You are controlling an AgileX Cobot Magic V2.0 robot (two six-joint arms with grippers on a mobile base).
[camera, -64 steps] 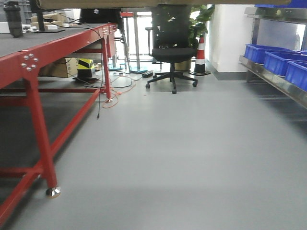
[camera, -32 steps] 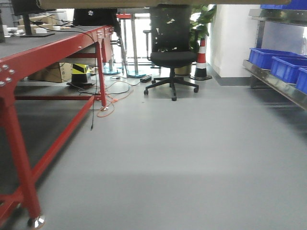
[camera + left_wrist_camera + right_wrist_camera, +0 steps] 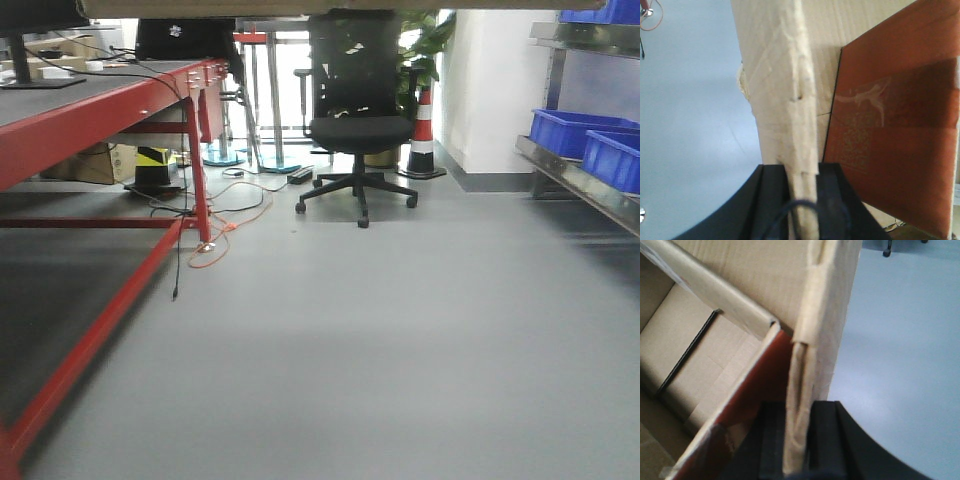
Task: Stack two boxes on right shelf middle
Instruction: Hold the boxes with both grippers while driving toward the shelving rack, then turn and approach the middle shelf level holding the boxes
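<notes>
Carton (image 3: 780,75) in left gripper (image 3: 802,182) (right gripper (image 3: 799,417))

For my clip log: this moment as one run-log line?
left gripper: shut on tan corrugated cardboard box | right gripper: shut on that box | stainless-steel shelf: ahead right, not reached

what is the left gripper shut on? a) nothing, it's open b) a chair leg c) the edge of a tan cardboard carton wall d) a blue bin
C: in the left wrist view the left gripper sits pressed against both sides of the wall edge of the tan carton.
</notes>
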